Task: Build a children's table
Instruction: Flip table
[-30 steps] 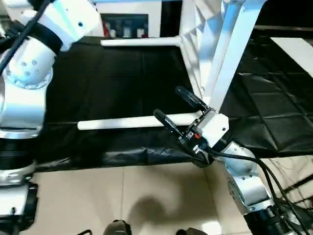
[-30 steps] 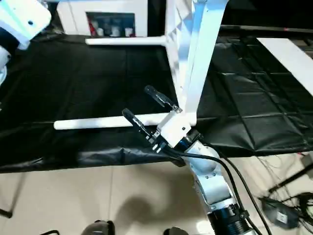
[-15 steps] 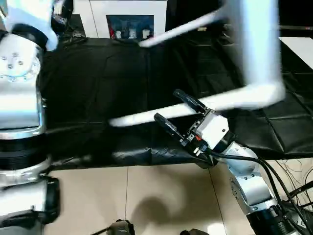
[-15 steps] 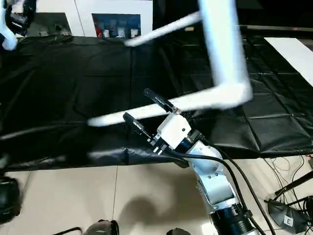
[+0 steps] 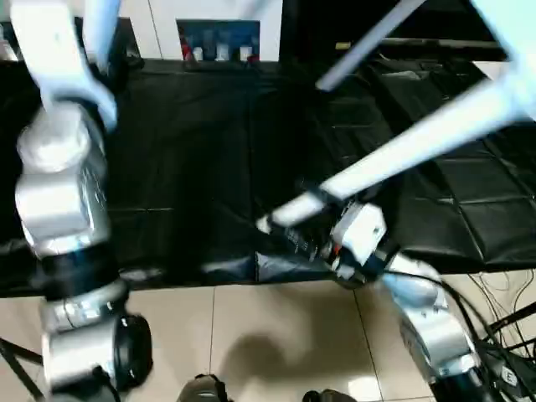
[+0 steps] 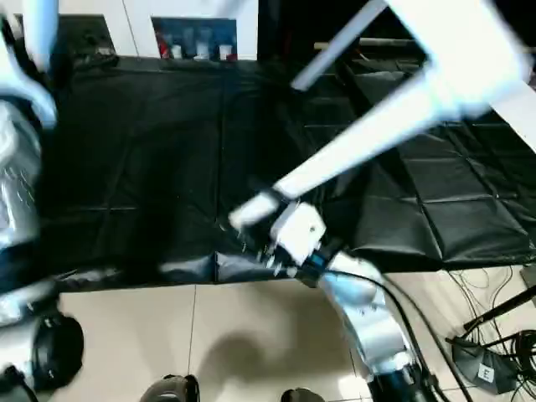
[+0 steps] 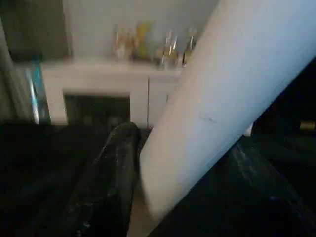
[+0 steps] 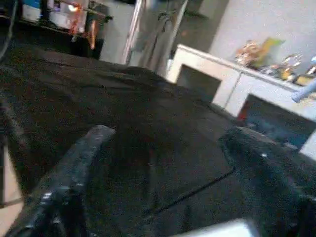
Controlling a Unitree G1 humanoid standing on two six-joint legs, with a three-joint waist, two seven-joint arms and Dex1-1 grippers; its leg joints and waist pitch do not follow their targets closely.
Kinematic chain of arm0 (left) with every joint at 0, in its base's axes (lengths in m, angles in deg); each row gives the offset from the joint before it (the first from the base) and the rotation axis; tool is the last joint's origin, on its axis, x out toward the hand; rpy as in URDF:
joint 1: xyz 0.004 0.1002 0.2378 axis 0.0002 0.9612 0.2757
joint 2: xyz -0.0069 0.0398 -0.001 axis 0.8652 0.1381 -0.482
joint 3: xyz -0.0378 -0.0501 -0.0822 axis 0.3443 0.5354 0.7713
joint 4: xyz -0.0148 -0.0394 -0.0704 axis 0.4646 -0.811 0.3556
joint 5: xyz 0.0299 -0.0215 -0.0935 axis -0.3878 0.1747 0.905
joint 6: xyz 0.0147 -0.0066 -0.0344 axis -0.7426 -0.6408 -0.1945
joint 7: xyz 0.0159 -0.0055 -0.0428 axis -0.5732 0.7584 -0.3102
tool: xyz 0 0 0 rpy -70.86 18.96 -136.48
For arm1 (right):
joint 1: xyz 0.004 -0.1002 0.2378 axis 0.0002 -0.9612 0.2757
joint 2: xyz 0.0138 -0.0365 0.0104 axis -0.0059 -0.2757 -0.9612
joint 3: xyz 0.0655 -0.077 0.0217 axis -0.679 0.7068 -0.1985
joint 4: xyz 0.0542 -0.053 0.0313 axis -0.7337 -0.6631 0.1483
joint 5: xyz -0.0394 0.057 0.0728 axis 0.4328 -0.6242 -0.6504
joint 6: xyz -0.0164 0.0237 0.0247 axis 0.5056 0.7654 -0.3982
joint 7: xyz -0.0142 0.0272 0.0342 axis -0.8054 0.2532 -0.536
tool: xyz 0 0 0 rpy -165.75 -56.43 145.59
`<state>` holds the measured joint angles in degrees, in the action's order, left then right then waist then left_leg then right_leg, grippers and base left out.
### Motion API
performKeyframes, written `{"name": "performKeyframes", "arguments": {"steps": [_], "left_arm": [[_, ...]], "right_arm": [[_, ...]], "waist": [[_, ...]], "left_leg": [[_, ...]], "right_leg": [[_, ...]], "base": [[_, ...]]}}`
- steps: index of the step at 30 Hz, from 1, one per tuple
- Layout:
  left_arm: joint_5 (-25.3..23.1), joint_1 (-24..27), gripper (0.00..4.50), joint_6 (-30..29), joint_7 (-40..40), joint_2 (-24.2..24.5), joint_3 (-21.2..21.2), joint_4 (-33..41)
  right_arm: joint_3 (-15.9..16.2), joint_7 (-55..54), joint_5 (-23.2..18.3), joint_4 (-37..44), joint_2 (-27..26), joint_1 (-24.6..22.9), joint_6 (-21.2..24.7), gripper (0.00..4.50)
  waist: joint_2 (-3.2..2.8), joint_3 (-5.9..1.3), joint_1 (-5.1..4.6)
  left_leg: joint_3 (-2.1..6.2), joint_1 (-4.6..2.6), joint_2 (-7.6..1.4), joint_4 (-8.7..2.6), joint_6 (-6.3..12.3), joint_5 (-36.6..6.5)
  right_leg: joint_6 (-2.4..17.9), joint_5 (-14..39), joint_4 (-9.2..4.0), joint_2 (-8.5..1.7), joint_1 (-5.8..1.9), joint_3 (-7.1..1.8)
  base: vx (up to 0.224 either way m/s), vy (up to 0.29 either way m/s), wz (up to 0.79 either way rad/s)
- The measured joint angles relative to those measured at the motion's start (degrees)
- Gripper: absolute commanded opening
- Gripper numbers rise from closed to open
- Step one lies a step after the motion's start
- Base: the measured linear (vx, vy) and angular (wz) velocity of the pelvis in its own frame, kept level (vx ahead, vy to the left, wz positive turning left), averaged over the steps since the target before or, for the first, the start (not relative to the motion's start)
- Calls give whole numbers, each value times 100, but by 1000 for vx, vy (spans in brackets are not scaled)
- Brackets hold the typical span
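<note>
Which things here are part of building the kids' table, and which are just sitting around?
Part of the job:
- tabletop, raised in the air
- near leg
- far leg
- third leg, beside the left tool's finger

Just lying about:
- black sheet
- white cabinet with bottles
- cables on the floor

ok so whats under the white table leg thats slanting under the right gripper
Under the slanting white leg lies the black sheet; the right gripper is over the leg, its fingers open with nothing between them. The leg covers the strip of sheet right behind it, so that part can't be seen.
</note>
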<state>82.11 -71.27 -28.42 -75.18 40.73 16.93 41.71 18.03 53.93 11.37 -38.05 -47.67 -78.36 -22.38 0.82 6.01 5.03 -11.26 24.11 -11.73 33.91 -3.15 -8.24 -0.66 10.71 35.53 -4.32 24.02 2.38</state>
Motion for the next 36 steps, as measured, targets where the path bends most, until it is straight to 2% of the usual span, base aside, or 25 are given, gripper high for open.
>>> {"name": "performKeyframes", "arguments": {"steps": [5,13,15,21,25,28,31,36], "left_arm": [[-6,265,197,-20,-161,-73,77,-369],[-9,491,168,44,-393,-134,116,-587],[-15,529,164,99,-414,-114,94,-572],[-23,1117,160,242,-435,-239,-117,-268],[-86,1473,159,474,-484,-345,-268,-25],[-85,1693,157,671,-575,-410,-330,62],[-78,1792,157,809,-644,-439,-339,81],[-15,1798,157,898,-681,-498,-391,25]], "right_arm": [[14,174,-14,36,184,-1,202,447],[-74,274,15,45,322,44,202,450],[-107,292,13,35,335,64,202,450],[-168,220,20,37,354,32,275,450],[-178,-58,194,-89,284,-62,414,450],[-199,-162,264,-267,247,-63,411,450],[-274,-202,261,-613,242,234,448,450],[-480,-88,188,-1410,319,984,466,450]], "waist": [[55,11,7],[98,30,12],[99,30,9],[110,32,-8],[116,31,-11],[114,32,-52],[113,33,-153],[105,39,-241]], "left_leg": [[0,23,-1,-1,14,0],[0,76,-8,25,59,-13],[-1,75,-8,28,62,-14],[-3,70,-11,32,68,-18],[-8,33,-10,31,65,-19],[-12,19,-7,28,64,-20],[-12,15,-4,23,63,-20],[-11,15,-3,19,63,-20]], "right_leg": [[0,-10,-42,1,-1,7],[0,-10,-56,0,21,17],[0,-10,-56,-2,21,16],[0,-10,-52,-1,20,16],[0,-11,-55,-1,-10,7],[-6,-14,-55,-1,-15,-3],[-23,-27,-55,-1,-12,-8],[-48,-46,-57,0,0,-8]], "base": [[0,0,0],[0,0,0],[0,0,0],[0,0,0],[0,0,0],[0,0,0],[0,0,0],[0,0,0]]}}
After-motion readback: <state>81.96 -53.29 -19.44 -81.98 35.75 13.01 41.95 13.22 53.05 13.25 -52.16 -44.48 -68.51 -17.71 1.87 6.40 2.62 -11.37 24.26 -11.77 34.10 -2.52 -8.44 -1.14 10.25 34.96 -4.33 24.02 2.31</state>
